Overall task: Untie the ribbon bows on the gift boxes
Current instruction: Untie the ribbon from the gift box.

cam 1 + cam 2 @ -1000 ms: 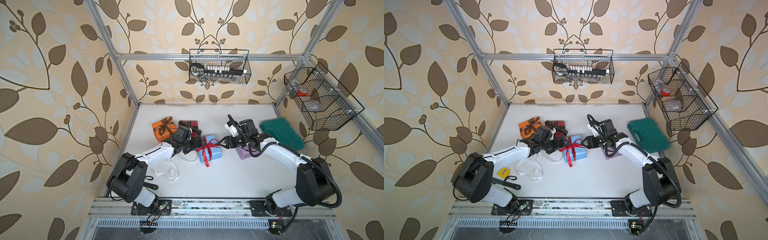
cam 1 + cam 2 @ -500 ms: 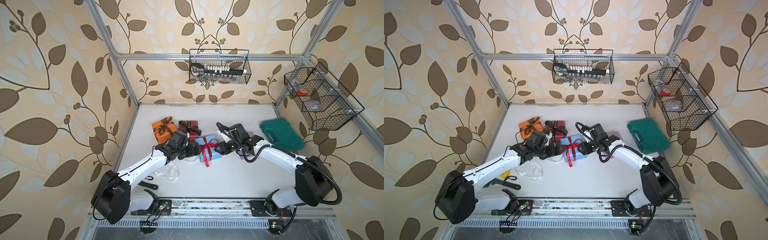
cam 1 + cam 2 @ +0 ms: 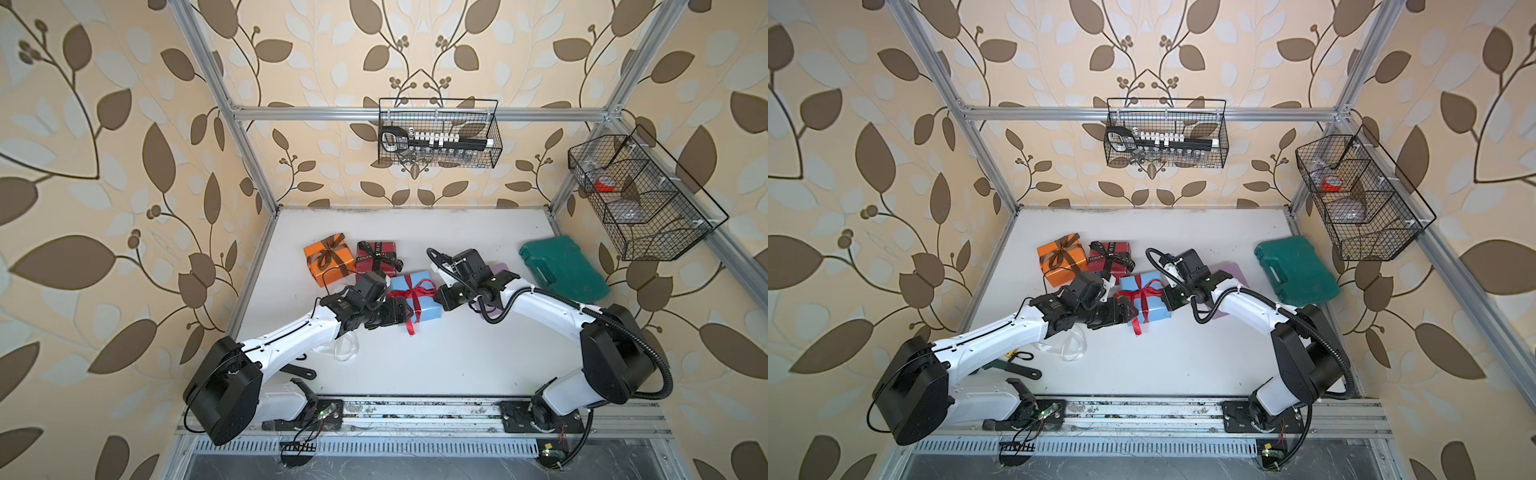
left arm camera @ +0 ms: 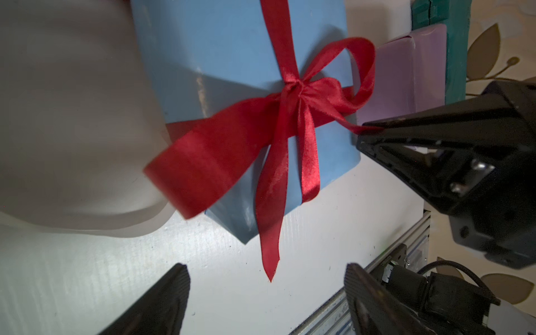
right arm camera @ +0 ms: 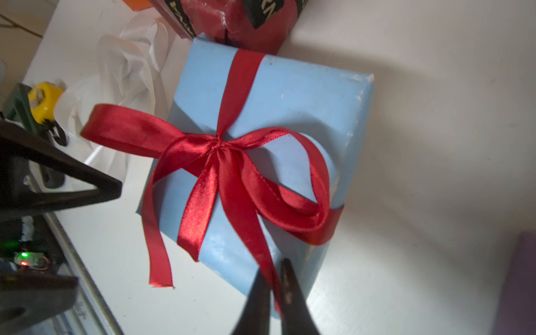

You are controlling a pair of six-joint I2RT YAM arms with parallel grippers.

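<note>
Just below the middle of both top views, the light blue box (image 3: pixel 428 307) sits on the white desk (image 3: pixel 436 365) between the two arms, with its red ribbon bow (image 3: pixel 409 293) tied on top. The right end effector (image 5: pixel 274 275) is pinched shut on one red tail, which runs taut from the knot to its tips. The left end effector (image 4: pixel 265 269) is spread wide and holds nothing, and the other tail's pointed end hangs between its fingers, over the box's edge and down to the desk.

The step in hand looks like drawing the bow open. It should go best if the pinched tail is pulled straight away from the knot, low and along its own length. The box is light and will likely slide instead, so the left side should take the second tail or brace the box to give a counter-pull. Catching a loop instead of a tail would tighten the knot.

The ribbon is glossy satin. It has a small tight knot at the centre of the lid, one broad loop toward the left arm and one rounder loop standing up off the lid. Toward the upper left, the orange box (image 3: pixel 328 266) and the dark red box (image 3: pixel 382 249) carry tied bows. A white ribbon (image 3: pixel 347 351) lies loose at the lower left.
</note>
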